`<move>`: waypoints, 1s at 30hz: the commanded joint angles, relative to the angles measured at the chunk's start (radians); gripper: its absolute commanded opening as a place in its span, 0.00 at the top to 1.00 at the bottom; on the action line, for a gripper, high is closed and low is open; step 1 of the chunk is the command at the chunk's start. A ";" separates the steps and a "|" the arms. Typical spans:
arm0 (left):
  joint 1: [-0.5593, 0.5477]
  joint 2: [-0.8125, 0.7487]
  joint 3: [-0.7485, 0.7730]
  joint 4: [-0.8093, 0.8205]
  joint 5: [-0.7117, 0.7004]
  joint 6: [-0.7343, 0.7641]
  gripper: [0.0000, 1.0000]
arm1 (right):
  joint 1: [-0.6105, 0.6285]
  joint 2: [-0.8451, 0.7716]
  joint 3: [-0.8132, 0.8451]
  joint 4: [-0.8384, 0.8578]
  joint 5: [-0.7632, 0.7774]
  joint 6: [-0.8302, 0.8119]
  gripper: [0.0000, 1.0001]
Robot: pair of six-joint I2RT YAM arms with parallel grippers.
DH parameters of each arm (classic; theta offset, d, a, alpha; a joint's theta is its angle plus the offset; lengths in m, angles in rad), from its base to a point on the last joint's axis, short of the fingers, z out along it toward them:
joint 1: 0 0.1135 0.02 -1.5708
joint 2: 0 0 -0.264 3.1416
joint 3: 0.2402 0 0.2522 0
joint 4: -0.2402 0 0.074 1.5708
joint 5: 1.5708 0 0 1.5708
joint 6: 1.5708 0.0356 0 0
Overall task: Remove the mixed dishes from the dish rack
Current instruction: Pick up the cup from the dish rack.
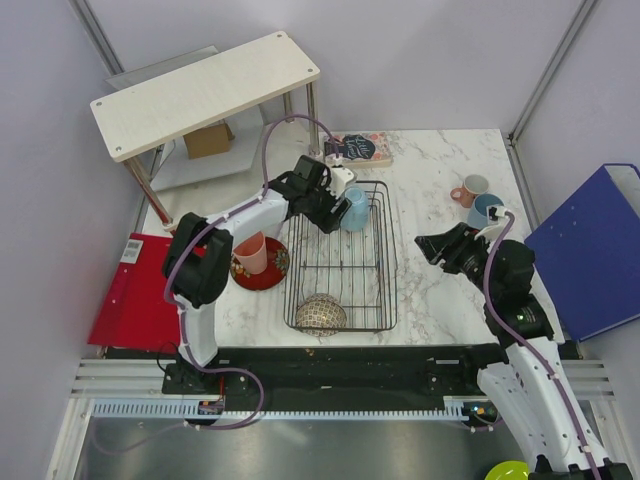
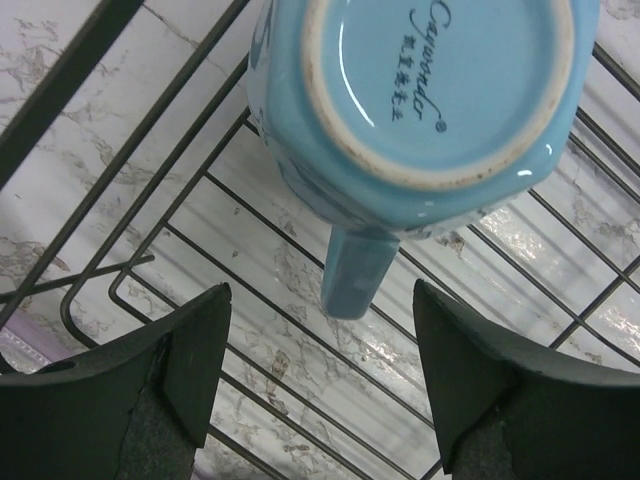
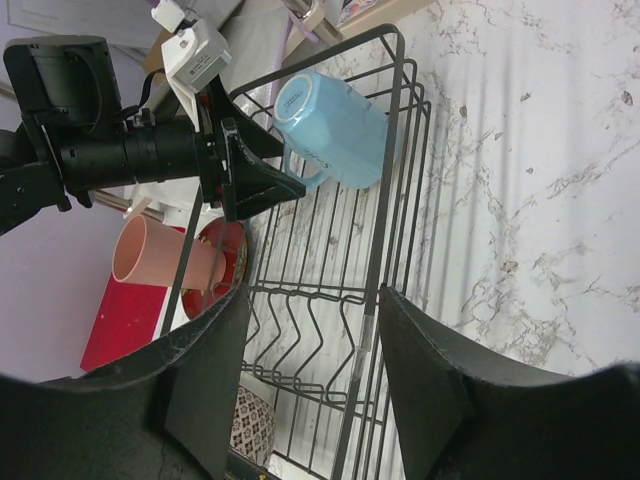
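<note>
The left gripper point(image 2: 320, 308) is spread wide over the far end of the dish rack point(image 1: 385, 262). Its 2 fingers point(image 2: 195, 345) flank the handle point(image 2: 355, 270) of a light blue mug point(image 2: 430, 90) without touching it. That mug stands upside down on the rack's wire bottom, with its printed base turned toward the left wrist camera. At the rack's near end sits the speckled bowl point(image 1: 320, 313). Just left of the rack, the salmon-pink tumbler point(image 1: 250, 252) rests on the dark red plate point(image 1: 272, 278). The right gripper point(image 1: 432, 248) is also spread and holds nothing, hanging over the marble-patterned table point(image 1: 440, 300) right of the rack. Beyond it, at the far right, a salmon-pink mug point(image 1: 470, 190) and a 2nd light blue mug point(image 1: 487, 210) stand upright, just beside each other.
</note>
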 commanded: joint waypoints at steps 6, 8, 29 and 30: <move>-0.020 0.075 0.100 0.013 0.019 0.066 0.24 | 0.004 0.010 -0.016 0.024 -0.012 -0.021 0.38; -0.020 0.090 0.106 0.011 0.023 0.067 0.25 | 0.004 0.010 -0.017 0.025 -0.012 -0.022 0.38; -0.025 0.109 0.088 0.034 0.031 0.059 0.72 | 0.004 0.005 -0.039 0.022 -0.015 -0.016 0.38; -0.025 0.109 0.085 0.036 0.034 0.055 0.79 | 0.003 0.003 -0.039 0.021 -0.015 -0.016 0.38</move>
